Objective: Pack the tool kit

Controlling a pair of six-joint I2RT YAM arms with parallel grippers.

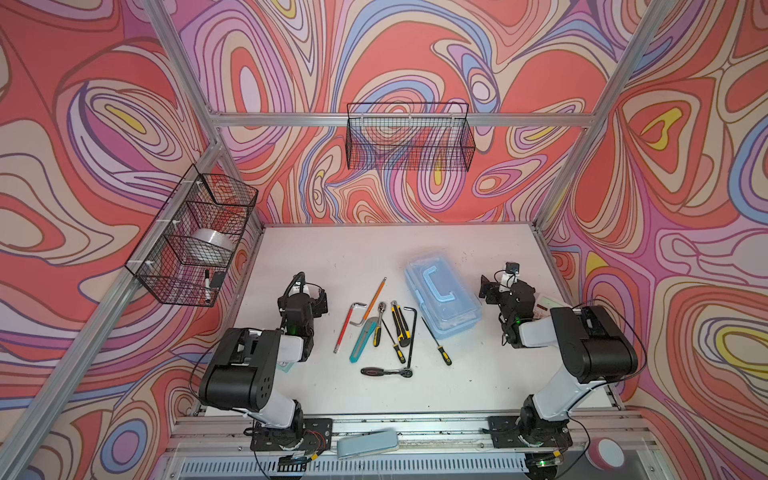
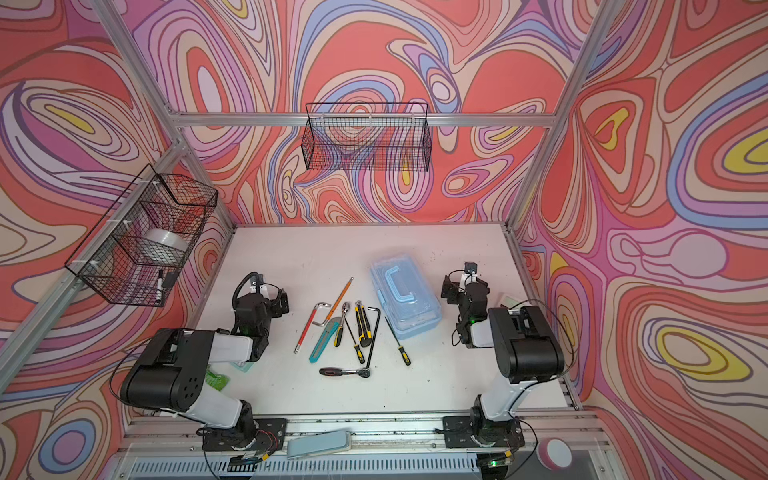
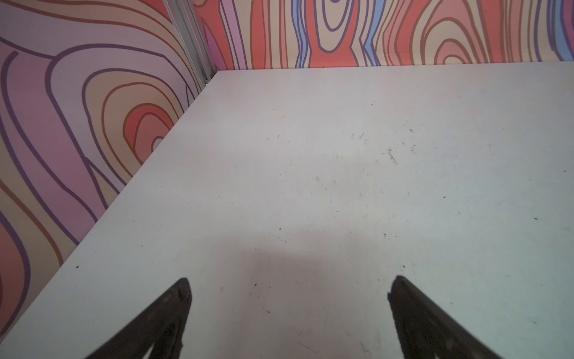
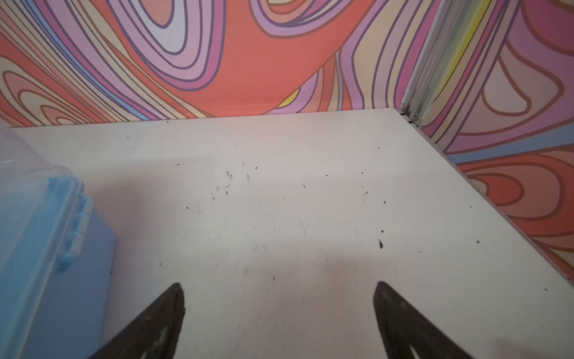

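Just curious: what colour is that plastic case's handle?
Light blue handle, clearest in a top view.

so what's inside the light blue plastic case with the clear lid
Through the closed clear lid only pale blue interior shows, no tools; the blue C-shaped handle hides the middle.

My left gripper [image 3: 292, 279] is over the white table [image 3: 326, 149], fingers [image 3: 169, 314] spread wide w/ only scuffed, specked tabletop btwn them. A soft shadow [image 3: 289, 258] lies just ahead of the tips. Swirly pink/red/purple walls [image 3: 77, 124] meet at an alu post [image 3: 191, 40] in the far corner.
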